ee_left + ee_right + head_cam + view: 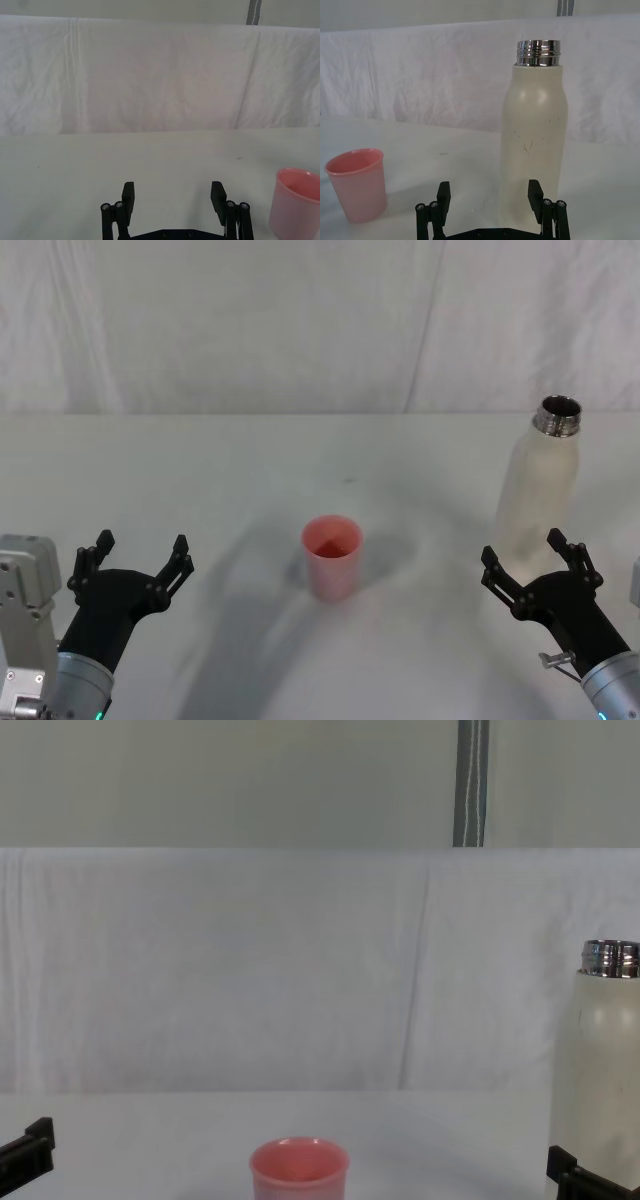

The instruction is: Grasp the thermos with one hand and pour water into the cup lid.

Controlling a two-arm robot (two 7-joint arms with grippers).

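While the right gripper gapes, the matte, steel-necked thermos stands upright

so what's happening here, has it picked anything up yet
Not yet. The right gripper is open just in front of the tall cream-white thermos with a steel threaded neck, lined up with its lower body but not closed on it. The small pink plastic cup lid stands upright mid-table. The left gripper is open too, over the table on the left.
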